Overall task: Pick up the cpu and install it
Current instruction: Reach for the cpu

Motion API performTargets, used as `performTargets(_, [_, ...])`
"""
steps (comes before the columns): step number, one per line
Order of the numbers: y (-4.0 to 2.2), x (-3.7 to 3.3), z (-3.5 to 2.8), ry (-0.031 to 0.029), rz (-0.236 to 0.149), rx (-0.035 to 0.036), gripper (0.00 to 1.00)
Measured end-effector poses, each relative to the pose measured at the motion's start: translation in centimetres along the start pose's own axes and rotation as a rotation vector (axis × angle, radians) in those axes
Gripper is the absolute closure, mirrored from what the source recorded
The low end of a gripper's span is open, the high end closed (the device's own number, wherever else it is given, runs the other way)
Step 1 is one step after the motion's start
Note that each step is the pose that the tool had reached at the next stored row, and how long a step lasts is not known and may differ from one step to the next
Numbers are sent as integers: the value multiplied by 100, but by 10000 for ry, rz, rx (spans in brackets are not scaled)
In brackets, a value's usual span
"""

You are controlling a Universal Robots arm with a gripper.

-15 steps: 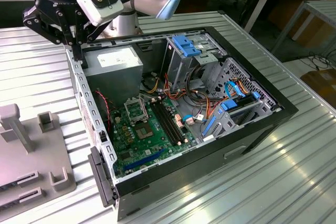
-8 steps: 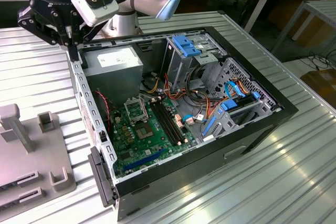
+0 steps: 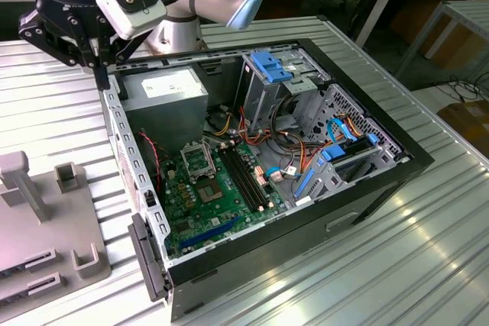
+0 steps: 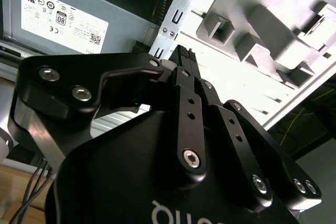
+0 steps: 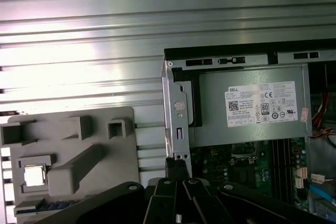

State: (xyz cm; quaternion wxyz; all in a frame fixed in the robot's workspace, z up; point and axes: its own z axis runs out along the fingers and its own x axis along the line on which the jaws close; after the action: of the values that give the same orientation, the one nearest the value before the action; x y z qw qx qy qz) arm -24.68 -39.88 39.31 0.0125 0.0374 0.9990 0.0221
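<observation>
Currently the gripper fingers sit pressed together, nothing between them, tips at the side-wall rim of the computer case by the power supply. I see the cpu well apart, flat, metal top up, in a recess of the grey fixture tray. It is square, with no long axis, its edges parallel to the tray's.

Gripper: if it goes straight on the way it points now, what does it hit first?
Probably the case's metal side rail: in the first wrist view the gripper sits right over it, away from the cpu in the grey holder. Height above it is unclear.
</observation>
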Motion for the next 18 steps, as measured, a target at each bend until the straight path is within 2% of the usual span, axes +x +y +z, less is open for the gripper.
performTargets(6, [-3,39,-1,0,-1,0,89])
performTargets(18, [-6,73,-2,0,0,0,89])
